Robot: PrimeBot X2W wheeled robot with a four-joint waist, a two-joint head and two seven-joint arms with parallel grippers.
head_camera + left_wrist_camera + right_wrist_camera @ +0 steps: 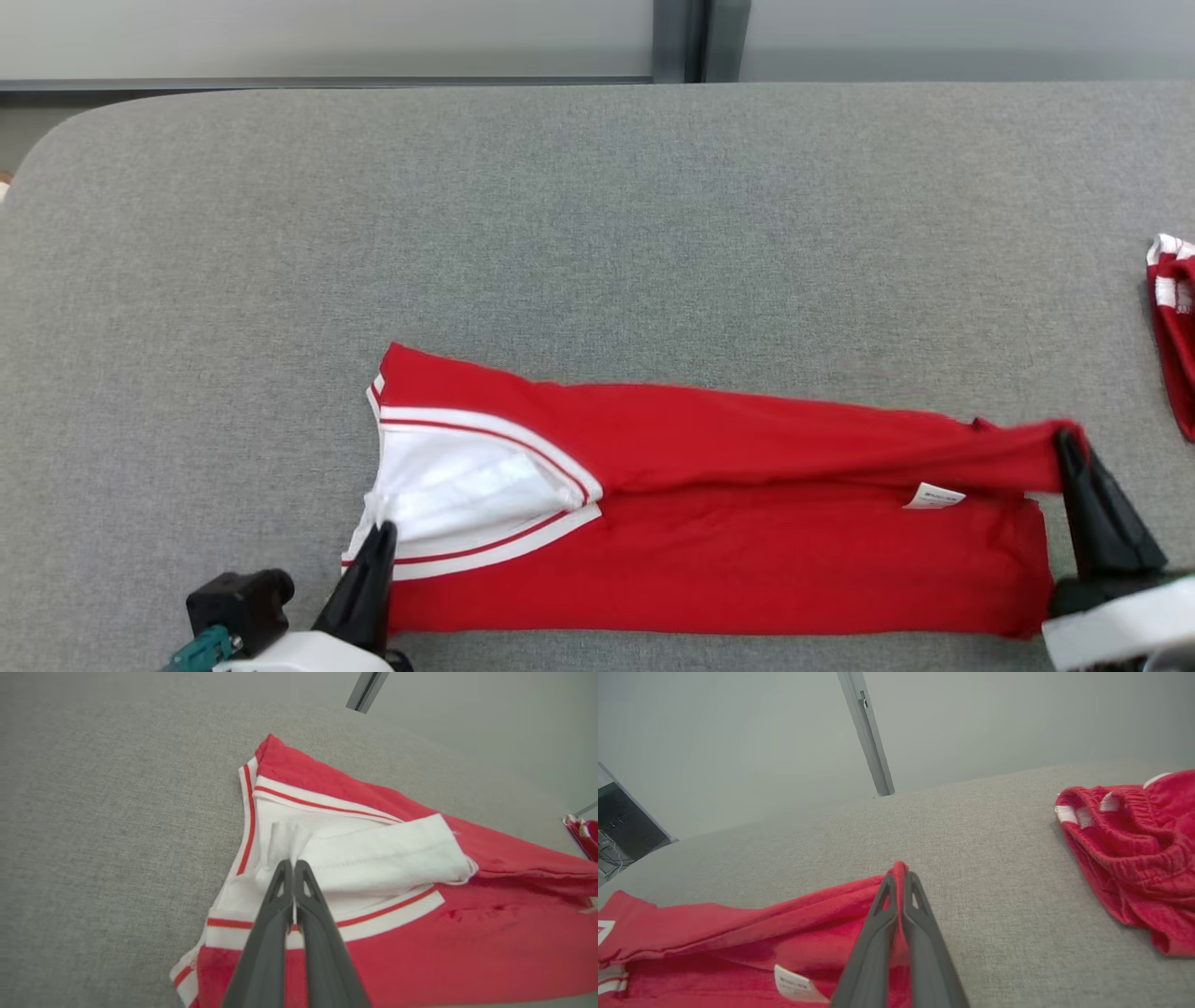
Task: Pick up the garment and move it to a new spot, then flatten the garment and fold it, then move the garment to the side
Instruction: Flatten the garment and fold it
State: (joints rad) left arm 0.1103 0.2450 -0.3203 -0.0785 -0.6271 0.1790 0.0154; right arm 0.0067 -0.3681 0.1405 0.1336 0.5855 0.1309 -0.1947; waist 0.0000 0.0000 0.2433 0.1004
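Left gripper [381,532], lower left: clamped on the red shirt's [709,523] white fabric. Right gripper [1067,441], lower right: clamped on its hem, lifting that edge, likely for folding. Shirt lies across the lower centre on the grey table [597,233].

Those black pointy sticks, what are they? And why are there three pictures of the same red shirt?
The black sticks are a robot's fingers. It has two arms, and each ends in a gripper, a kind of pinching hand with two long fingers.

The three pictures come from three cameras. One sits on the robot's head and looks down at a grey table. The other two sit on its wrists and look along the fingers.

On the table lies a red garment with white trim, folded lengthwise. The left gripper is pinched shut on the white cloth at one end. The right gripper is pinched shut on the red edge at the other end, lifting it a little. A small white label pokes out near that end.

Off to the right lies another red piece of clothing, which nobody is touching.
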